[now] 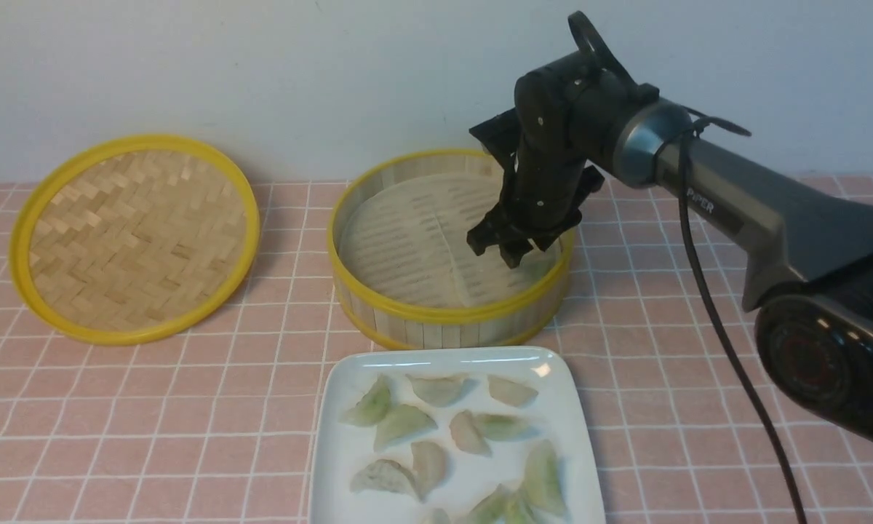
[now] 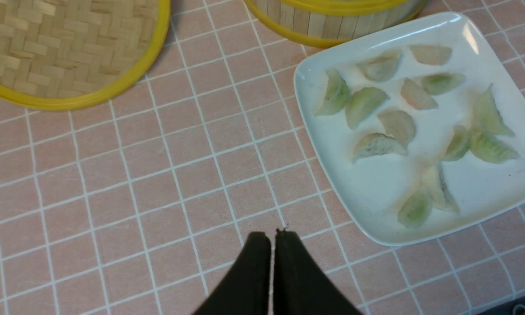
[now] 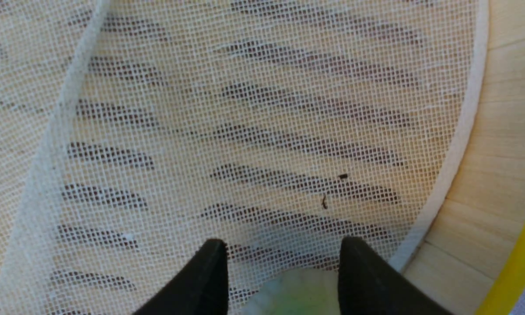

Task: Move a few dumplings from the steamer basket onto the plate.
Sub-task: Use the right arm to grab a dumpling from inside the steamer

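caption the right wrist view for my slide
Open right claw straddling a pale green dumpling near the wall of the lined steamer basket.

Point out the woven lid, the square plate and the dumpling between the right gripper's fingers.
Woven lid (image 1: 145, 240): front view, on its woven middle.
Square plate (image 2: 376, 192): left wrist view, on its bare white surface.
Dumpling (image 3: 302, 293): right wrist view, on its pale green body.
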Action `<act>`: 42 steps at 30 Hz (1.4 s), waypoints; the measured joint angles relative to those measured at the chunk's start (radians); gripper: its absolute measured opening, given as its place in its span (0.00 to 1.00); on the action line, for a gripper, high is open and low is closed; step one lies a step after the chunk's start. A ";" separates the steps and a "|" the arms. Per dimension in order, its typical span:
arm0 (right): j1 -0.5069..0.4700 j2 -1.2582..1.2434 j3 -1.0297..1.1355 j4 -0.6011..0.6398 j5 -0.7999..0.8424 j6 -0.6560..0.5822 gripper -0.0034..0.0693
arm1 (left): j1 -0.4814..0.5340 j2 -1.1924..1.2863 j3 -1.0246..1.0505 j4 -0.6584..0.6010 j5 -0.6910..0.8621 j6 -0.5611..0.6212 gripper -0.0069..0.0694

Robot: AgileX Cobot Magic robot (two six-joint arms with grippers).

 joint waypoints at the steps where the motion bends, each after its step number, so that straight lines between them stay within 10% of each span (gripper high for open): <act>1: 0.000 0.000 0.002 0.000 -0.001 0.000 0.50 | 0.000 0.000 0.000 0.003 0.001 0.000 0.08; 24: 0.006 -0.006 0.069 0.024 -0.021 0.000 0.54 | 0.000 0.000 0.000 0.029 0.029 -0.022 0.08; 33: 0.006 0.004 0.033 -0.018 -0.013 -0.038 0.07 | 0.000 0.000 0.000 0.030 0.029 -0.026 0.08; 42: 0.006 -0.071 0.006 -0.031 -0.004 -0.038 0.03 | 0.000 0.000 0.000 0.031 0.029 -0.026 0.08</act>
